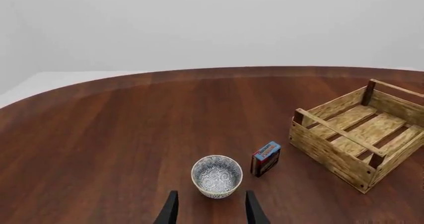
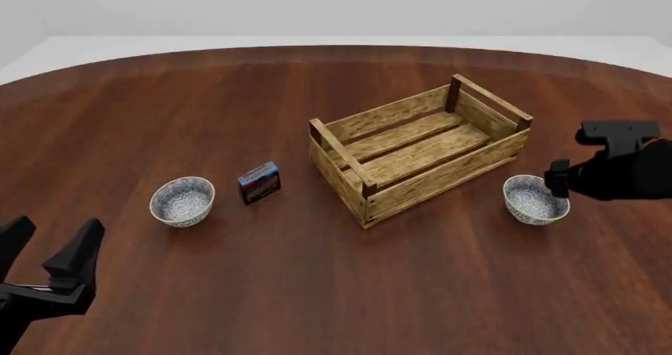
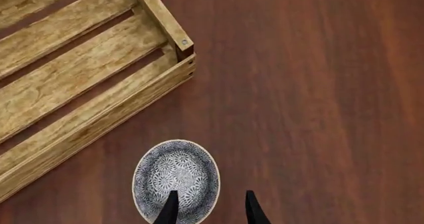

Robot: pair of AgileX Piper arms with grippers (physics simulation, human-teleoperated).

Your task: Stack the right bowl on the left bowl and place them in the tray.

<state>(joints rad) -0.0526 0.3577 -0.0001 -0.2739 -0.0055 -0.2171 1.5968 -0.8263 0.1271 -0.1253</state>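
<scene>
The left bowl, white with a fine blue pattern, stands upright on the table; the left wrist view shows this bowl just ahead of my left gripper. That left gripper is open, near the table's front left, with nothing between its fingers. The right bowl sits right of the tray, a light-wood slatted crate. My right gripper hangs open above this bowl, one finger over its inside and one outside its rim. In the front view the right gripper overlaps the bowl's right edge.
A small blue-and-red box stands between the left bowl and the tray, also seen as the box in the left wrist view. The tray holds nothing. The round dark-wood table ends at a curved far edge.
</scene>
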